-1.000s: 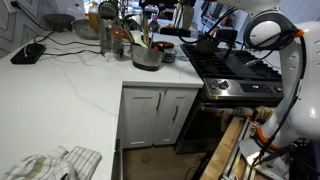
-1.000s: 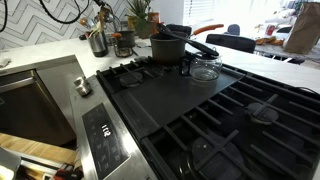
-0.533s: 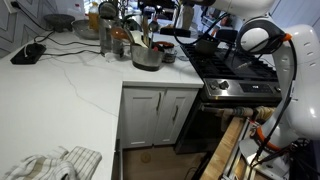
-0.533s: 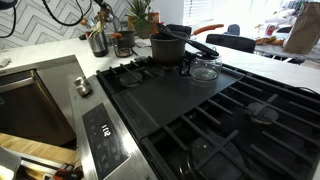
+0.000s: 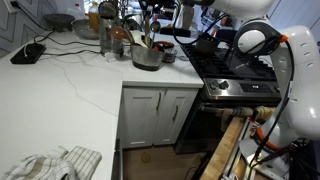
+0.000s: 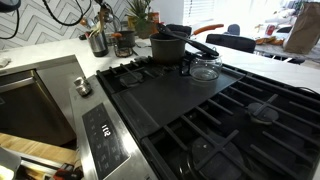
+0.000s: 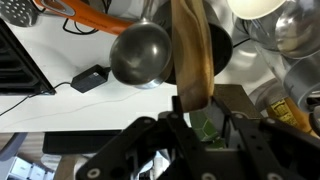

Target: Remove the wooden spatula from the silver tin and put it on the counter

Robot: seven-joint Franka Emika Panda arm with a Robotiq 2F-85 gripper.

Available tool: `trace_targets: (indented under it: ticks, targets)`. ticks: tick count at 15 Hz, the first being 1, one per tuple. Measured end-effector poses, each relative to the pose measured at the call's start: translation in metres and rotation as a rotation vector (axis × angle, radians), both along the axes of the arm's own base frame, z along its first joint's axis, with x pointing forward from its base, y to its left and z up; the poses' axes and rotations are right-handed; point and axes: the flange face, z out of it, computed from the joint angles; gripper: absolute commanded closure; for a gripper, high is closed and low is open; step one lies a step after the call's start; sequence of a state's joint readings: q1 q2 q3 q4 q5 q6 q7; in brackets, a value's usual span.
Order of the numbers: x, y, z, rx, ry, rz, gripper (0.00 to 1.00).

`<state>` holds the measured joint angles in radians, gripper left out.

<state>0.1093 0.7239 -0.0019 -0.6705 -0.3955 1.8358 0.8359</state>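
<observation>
White veined tabletop point(image 5: 60, 95) runs up to the black stove point(image 5: 235, 65), and the silver tin point(image 5: 147, 57) stands on it near that stove with tools upright in it. Your gripper point(image 7: 198, 115) hangs over the tin. In the wrist view the wooden spatula point(image 7: 190, 55) rises between the jaws beside a metal ladle point(image 7: 140, 52), but you cannot tell whether they clamp it

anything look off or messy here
Nothing is spilled or broken. One thing is untidy: a cloth lies crumpled at the near corner of the counter, close to the edge. A black adapter and its cable lie loose at the far side. The tin stands upright.
</observation>
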Motion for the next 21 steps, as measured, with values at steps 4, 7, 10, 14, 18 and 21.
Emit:
trace_targets:
  ticks: [4, 7, 10, 14, 18, 21]
  targets:
    - [-0.003, 0.003, 0.006, 0.003, 0.000, -0.001, 0.98]
    - [-0.006, 0.005, 0.010, 0.004, 0.007, -0.007, 0.99]
    - [-0.010, 0.006, 0.019, 0.006, 0.003, -0.010, 0.99]
    - [-0.018, 0.010, 0.041, 0.011, -0.029, -0.008, 0.99]
    - [-0.033, 0.016, 0.073, 0.013, -0.070, 0.006, 0.99]
    - [-0.047, 0.022, 0.096, 0.017, -0.085, 0.009, 0.99]
